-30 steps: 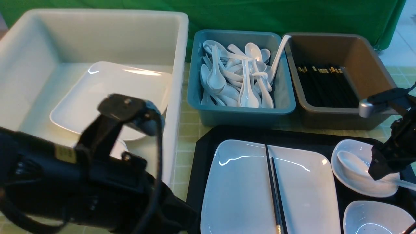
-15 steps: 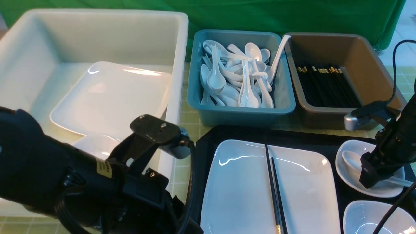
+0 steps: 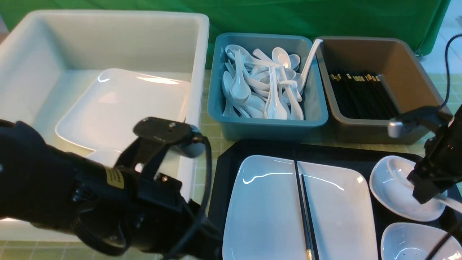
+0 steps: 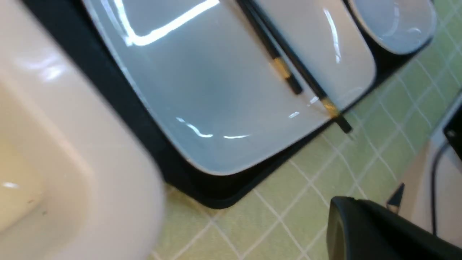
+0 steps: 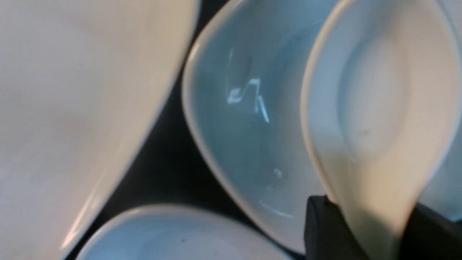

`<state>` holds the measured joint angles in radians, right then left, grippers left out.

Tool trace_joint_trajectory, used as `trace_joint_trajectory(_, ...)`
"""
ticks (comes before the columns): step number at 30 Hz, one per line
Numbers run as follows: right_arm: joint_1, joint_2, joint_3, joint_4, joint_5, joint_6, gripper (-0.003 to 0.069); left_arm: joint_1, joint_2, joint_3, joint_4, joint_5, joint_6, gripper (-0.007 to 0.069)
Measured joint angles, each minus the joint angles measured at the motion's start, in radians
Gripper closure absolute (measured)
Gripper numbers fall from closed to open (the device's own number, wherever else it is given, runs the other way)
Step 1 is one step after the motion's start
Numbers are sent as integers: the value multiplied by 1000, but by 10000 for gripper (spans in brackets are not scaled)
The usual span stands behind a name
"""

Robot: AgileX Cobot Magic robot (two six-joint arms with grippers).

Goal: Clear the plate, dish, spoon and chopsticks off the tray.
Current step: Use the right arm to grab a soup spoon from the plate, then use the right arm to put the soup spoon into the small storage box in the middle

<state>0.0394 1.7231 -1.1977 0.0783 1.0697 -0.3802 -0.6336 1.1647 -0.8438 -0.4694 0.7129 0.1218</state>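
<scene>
Right pincer [image 5: 375, 234] pinches glossy white soup spoon [image 5: 379, 108] by its short handle, likely the easiest hold, bowl over small white rounded dish [image 5: 238, 126] just beneath.

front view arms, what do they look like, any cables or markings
Both are black. The left arm is bulky, with a yellow label, a looping black cable and a flat bracket carrying a grey camera. The right arm is slimmer, with a silver-ended camera, a thin black cable and blocky black fingers.
</scene>
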Motion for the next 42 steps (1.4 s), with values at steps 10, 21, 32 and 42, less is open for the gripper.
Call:
trace_joint_trajectory(10, 203, -167, -190, 265, -137, -63, 470, 260, 5, -131, 143, -83, -46, 641)
trace_joint_trajectory(21, 289, 365, -873, 269, -206, 172, 468, 329, 5, -157, 144, -9, -39, 641)
trace_joint_trajectory(32, 297, 521, -1112, 235, -38, 229, 193, 329, 5, -157, 144, 84, -24, 641)
trace_joint_trajectory(42, 260, 220, -999, 136, 132, 255, 618, 329, 5, -137, 142, 123, 90, 641)
